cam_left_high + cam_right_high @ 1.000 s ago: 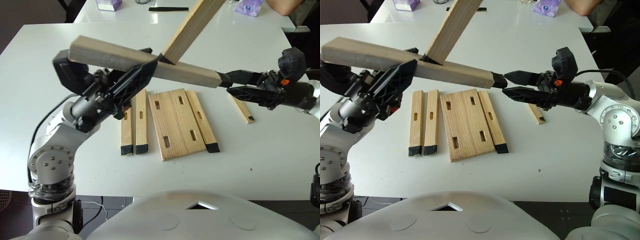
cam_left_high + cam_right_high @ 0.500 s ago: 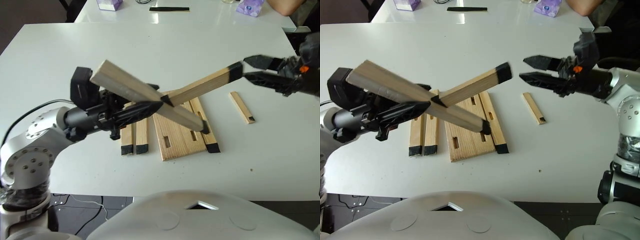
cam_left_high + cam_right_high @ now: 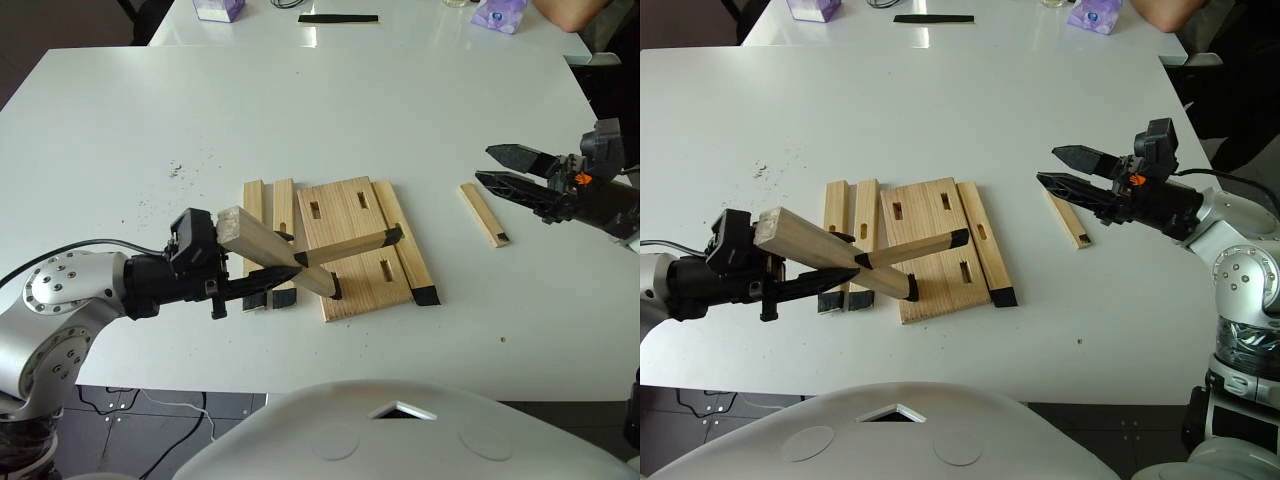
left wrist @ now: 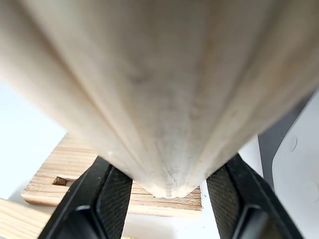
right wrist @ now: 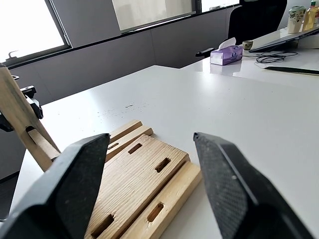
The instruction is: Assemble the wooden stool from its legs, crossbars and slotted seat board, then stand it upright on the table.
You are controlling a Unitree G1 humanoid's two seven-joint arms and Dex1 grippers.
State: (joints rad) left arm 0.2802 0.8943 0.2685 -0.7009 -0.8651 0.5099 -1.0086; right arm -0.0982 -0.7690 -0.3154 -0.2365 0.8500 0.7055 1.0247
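Seat board [image 3: 342,222] lies flat near the middle of the white table [image 3: 400,100], slots facing up. Two slotted bars [image 3: 284,205] lie side by side just off its left edge, and one more black-tipped bar [image 3: 413,268] lies along its right edge. A short bar [image 3: 483,212] sits on its own, well to the right.

Your left arm is low at the near left of the table, with the forearm almost level and pointing across toward the board. The left gripper [image 3: 280,265] is clamped on a thick leg [image 3: 250,237], and in the wrist view you see the dark fingers [image 4: 112,199] pressed against both sides of the wood. The leg slopes down from the gripper, and its black-capped end sits at the near edge of the board. You cannot tell whether it touches the board. A thinner crossbar [image 3: 350,245] is joined into the leg at an angle. Its black-tipped end points to the right over the board.

Your right arm reaches in from the right side, with the forearm roughly level and raised above the table. The right gripper [image 3: 485,164] points left toward the board and hovers near the far end of the short bar. Its fingers [image 5: 79,179] are spread wide apart with nothing between them.

A few dark specks [image 3: 175,170] dot the table to the left of the parts.
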